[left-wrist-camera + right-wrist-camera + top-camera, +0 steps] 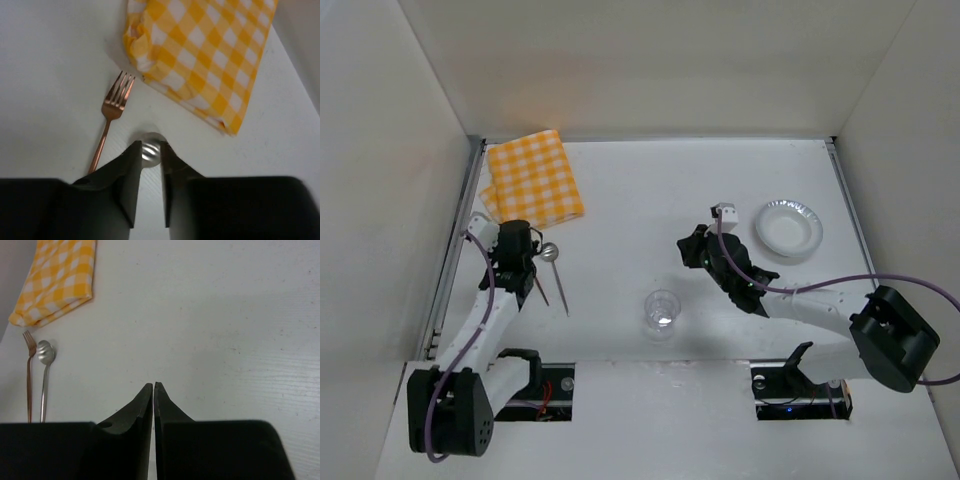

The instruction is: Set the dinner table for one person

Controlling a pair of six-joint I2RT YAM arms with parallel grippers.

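Note:
A silver spoon and a copper fork lie side by side on the white dinner table at the left. Just beyond them lies a yellow checked napkin. My left gripper hovers over the cutlery. In the left wrist view its jaws stand a narrow way apart around my left gripper midpoint, and the spoon bowl shows through the gap, with the fork to its left. My right gripper hangs over the table's middle, and the right gripper is shut and empty.
A clear glass stands near the front middle. A white plate sits at the right, behind the right arm. Walls enclose the table on the left, right and back. Metal strips run along both side edges.

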